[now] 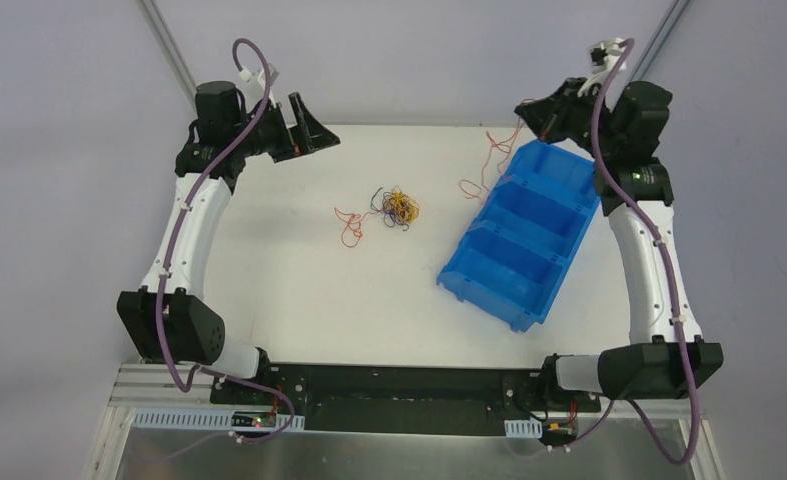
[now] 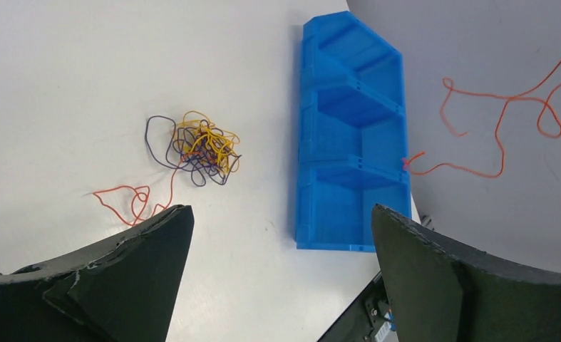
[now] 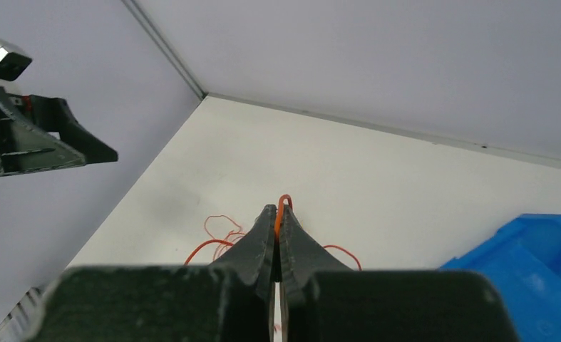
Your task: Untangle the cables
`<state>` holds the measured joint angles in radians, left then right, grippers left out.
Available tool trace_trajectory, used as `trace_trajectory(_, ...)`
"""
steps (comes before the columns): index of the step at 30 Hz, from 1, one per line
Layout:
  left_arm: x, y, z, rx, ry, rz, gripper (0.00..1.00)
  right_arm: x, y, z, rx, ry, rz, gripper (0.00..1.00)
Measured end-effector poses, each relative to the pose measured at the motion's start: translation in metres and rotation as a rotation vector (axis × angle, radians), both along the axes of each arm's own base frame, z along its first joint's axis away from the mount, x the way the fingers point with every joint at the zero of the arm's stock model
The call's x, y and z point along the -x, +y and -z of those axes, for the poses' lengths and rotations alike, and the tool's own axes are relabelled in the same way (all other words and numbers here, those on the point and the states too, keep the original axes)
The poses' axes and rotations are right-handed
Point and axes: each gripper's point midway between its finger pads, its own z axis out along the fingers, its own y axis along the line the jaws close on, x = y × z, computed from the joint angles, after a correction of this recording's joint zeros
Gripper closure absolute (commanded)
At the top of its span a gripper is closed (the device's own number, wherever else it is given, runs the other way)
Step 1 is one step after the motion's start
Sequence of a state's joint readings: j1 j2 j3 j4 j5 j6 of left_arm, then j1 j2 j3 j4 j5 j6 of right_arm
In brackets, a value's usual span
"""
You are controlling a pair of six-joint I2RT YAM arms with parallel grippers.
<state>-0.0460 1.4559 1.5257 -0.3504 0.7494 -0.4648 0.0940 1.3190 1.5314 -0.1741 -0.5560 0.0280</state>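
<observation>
Your right gripper (image 3: 278, 214) is closed on an orange wire (image 3: 284, 197) beside the bin (image 1: 529, 220); your left gripper (image 2: 279, 211) is wide open and empty, away from the tangle (image 1: 399, 207).

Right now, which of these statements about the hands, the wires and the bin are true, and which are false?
1. The right hand is shut on an orange wire. True.
2. The left hand holds the tangle. False: it is open and empty; the tangle lies on the table.
3. The tangle lies inside the blue bin. False: it lies apart from the bin.
4. The blue bin has several compartments. True.
</observation>
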Motion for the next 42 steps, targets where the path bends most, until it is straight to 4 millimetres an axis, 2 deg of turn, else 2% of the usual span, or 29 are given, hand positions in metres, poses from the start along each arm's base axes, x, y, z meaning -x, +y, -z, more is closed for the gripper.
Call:
trace_trajectory(3, -0.001, 0.000, 0.006, -0.015, 0.006, 0.014, 0.01, -0.014, -0.033, 0.006, -0.002, 0.014, 0.039, 1.00)
trace_trajectory(9, 0.001, -0.005, 0.021, -0.016, 0.042, 0.067, 0.01, -0.046, -0.078, 0.020, 0.003, 0.051, 0.053, 1.00)
trace_trajectory(17, 0.002, -0.007, 0.031, -0.023, 0.051, 0.099, 0.01, -0.077, -0.129, 0.031, 0.058, 0.030, 0.084, 1.00)
trace_trajectory(22, 0.001, -0.007, 0.037, -0.029, 0.058, 0.105, 0.01, -0.095, -0.154, 0.048, 0.103, 0.026, 0.093, 1.00)
trace_trajectory(27, 0.004, -0.007, 0.049, -0.037, 0.082, 0.110, 0.01, -0.113, -0.172, 0.079, 0.129, 0.071, 0.096, 1.00)
trace_trajectory(32, 0.005, -0.006, 0.056, -0.041, 0.097, 0.113, 0.01, -0.120, -0.181, 0.109, 0.175, 0.111, 0.086, 1.00)
trace_trajectory(40, 0.006, -0.006, 0.056, -0.042, 0.099, 0.114, 0.01, -0.110, -0.187, 0.150, 0.293, 0.156, 0.053, 1.00)
trace_trajectory(41, 0.006, -0.006, 0.057, -0.042, 0.100, 0.114, 0.01, -0.108, -0.188, 0.155, 0.306, 0.167, 0.051, 0.98)
trace_trajectory(42, 0.006, -0.006, 0.057, -0.042, 0.101, 0.114, 0.01, -0.107, -0.189, 0.160, 0.314, 0.177, 0.049, 0.91)
